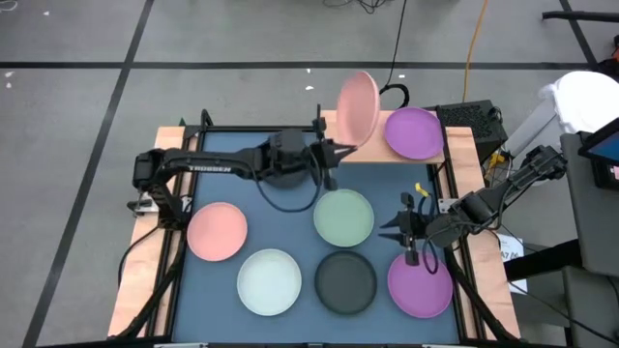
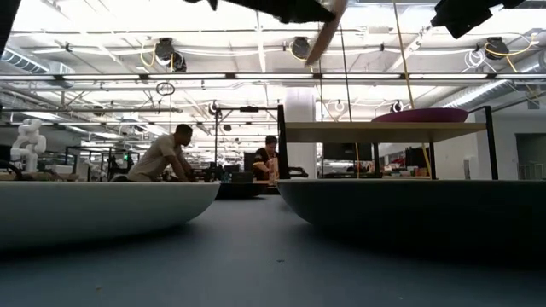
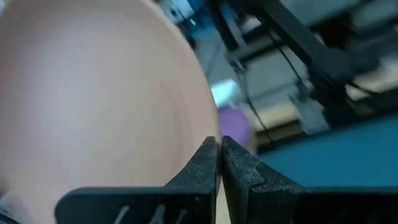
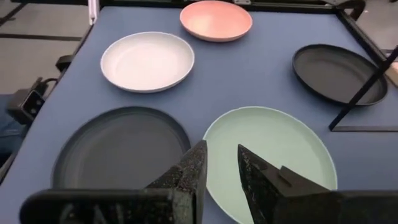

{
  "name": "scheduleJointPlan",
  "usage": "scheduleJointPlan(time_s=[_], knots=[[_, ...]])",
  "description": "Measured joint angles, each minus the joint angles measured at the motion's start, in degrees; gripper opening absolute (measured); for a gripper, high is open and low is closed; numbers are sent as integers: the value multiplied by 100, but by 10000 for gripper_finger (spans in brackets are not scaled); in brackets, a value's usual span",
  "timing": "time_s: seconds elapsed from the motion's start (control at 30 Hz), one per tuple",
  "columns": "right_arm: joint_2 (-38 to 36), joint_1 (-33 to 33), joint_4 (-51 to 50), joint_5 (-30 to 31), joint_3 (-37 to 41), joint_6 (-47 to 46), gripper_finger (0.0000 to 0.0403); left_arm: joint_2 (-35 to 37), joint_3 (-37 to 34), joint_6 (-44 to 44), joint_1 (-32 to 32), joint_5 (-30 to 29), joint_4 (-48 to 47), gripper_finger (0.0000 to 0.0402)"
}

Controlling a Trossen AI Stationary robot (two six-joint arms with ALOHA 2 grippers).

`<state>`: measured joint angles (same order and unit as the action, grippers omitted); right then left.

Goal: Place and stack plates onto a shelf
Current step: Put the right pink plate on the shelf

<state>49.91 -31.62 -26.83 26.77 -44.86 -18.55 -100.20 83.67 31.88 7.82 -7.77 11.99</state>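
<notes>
while one purple plate [image 1: 414,132] already lies on the shelf [image 1: 455,145] at about one o'clock on the table, the job looks barely begun: by my reading, one plate is placed, one is on its way, and the rest wait on the blue surface [image 1: 280,217].

the left gripper [image 1: 334,153], near twelve o'clock, pinches the rim of a pink plate [image 1: 358,108], its fingers nearly closed on the thin edge, and the plate stands tilted on edge, raised above the shelf's left half just beside the purple one. in the left wrist view the pink plate [image 3: 99,106] fills most of the frame, smooth and matte.

the right gripper [image 1: 404,230] hovers at about four o'clock, its fingers a narrow gap apart and holding nothing, between the pale green plate [image 1: 344,217] and the second purple plate [image 1: 420,283].

on the blue surface a second pink plate [image 1: 217,231] sits at nine o'clock, a whitish plate [image 1: 270,281] at seven, and a dark grey plate [image 1: 346,282] at six. the right wrist view shows a second dark grey plate [image 4: 339,73] too.

all are round, shallow and dull-finished, with low raised rims. the shelf is a flat light-wood board on thin dark legs, as the low view shows.
</notes>
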Motion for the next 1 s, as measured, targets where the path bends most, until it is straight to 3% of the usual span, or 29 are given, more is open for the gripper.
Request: scheduleJointPlan(time_s=[0.27, 0.5, 1.0], knots=[[-92, 0, 0, -138, 0, 18, 73, -368, 1015, -694, 189, 22, -1288, 8], [-105, 0, -3, -143, 0, 18, 73, -644, 1053, -1147, 360, 50, -1447, 8], [-103, 0, -14, -149, 0, -19, 73, -925, 1050, -1208, 565, 230, -1900, 8]])
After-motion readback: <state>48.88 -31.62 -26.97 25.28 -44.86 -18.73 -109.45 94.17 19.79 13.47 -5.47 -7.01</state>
